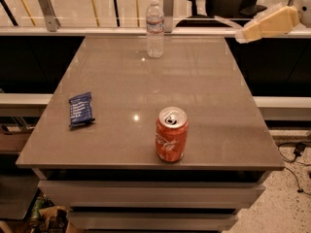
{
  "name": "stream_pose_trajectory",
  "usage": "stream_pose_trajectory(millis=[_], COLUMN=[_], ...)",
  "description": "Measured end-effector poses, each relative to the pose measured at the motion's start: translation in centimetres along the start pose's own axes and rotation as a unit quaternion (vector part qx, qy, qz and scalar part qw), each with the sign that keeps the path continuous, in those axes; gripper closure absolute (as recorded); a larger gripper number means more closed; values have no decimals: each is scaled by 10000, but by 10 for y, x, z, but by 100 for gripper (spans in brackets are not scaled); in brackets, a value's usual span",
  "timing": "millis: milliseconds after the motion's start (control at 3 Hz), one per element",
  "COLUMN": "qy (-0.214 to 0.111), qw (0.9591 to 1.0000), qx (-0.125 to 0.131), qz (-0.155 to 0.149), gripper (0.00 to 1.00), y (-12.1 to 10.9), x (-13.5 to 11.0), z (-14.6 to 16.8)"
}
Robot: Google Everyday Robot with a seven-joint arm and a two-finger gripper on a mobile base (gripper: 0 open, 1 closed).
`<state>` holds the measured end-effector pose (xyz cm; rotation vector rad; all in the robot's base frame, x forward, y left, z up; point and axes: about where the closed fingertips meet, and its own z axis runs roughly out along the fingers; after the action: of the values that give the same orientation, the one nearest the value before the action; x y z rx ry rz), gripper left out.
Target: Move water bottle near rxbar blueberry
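The water bottle (155,28) stands upright near the far edge of the grey table (204,96), clear with a white cap and a label band. The rxbar blueberry (80,109), a flat dark blue wrapped bar, lies near the table's left edge. My gripper (243,34) is a pale cream shape at the upper right, above the table's far right corner and well to the right of the bottle, pointing left. It holds nothing that I can see.
An open red soda can (171,134) stands near the table's front edge, right of the bar. A metal rail (97,31) runs behind the table. A black office chair (228,1) stands beyond it. Drawers sit under the tabletop.
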<state>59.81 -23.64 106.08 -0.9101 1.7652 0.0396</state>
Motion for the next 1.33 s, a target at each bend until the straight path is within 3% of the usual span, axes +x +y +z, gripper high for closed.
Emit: stream_pose_trajectory(millis=[333, 1000, 1333], qy=[-1, -173, -298], qw=[9999, 9977, 9964], qx=[66, 186, 106], qz=[140, 635, 790], gripper=[0, 0, 0], y=[-1, 25, 39], x=[-4, -28, -34], z=[7, 55, 85])
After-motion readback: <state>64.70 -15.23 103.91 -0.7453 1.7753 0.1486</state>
